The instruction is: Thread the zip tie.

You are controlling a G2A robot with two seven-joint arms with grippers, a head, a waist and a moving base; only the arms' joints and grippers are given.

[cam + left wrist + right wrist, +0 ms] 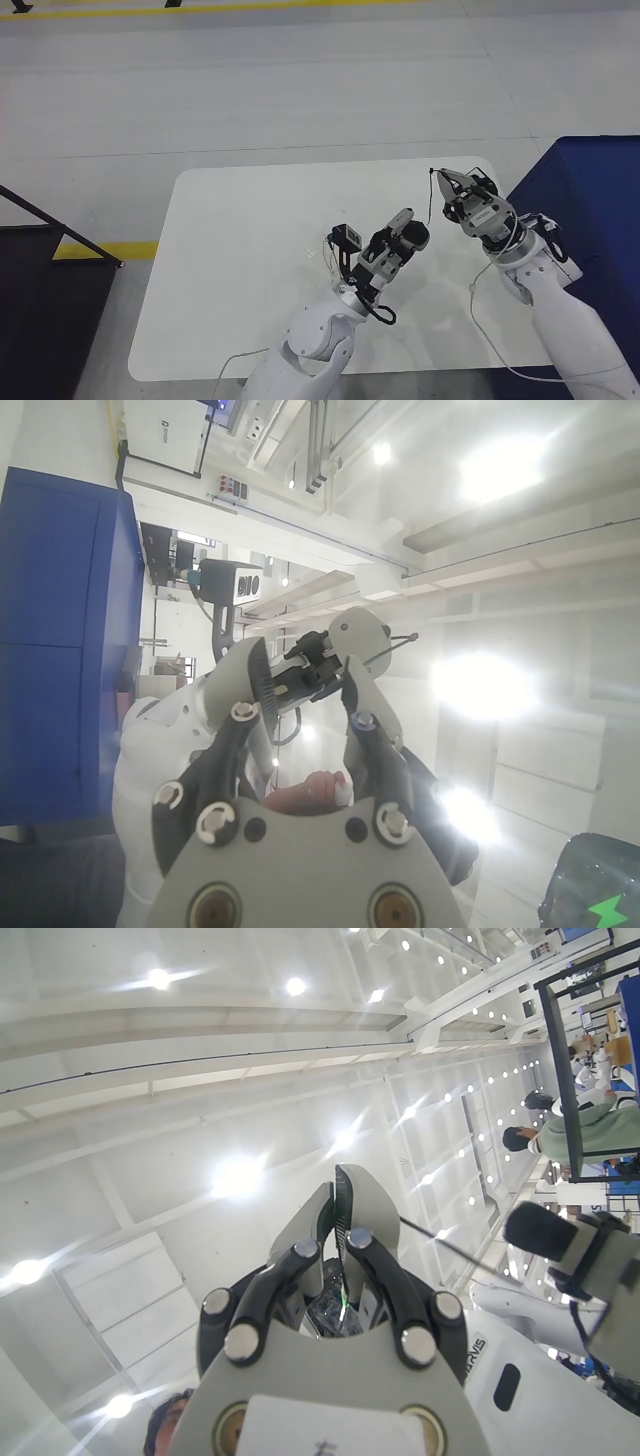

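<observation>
**Zip tie pinched in your right tool, left tool spread beside it**

You have a white worktop [230,260] with rounded corners, and a blue cabinet [590,190] stands just beside its right edge. Both arms are held up over the right half of the worktop. Your right arm [560,310] comes in along the cabinet side. Your left arm [330,330] rises from the near edge and angles toward the right one.

Your right tool [447,182] is clenched. In the right wrist view its ribbed pads [342,1193] press together at the tips of that tool [334,1188], with the zip tie caught between them.

Your left tool [412,222] is released, its two fingers spread with nothing between them. In the left wrist view you look through the gap of this tool [305,660] straight onto the right tool [357,655]. The two tools are near each other but apart.

The zip tie [431,200] is a thin black strap held in the air, off the worktop. From above it shows as a dark line between the two tools, on the right tool's inner side. In the left wrist view a short length of the zip tie [395,647] sticks out past the clamped fingers and ends in its small head. In the right wrist view the zip tie's [445,1244] long strap runs out the other side toward the left tool. You cannot tell whether its tip touches anything there.
</observation>
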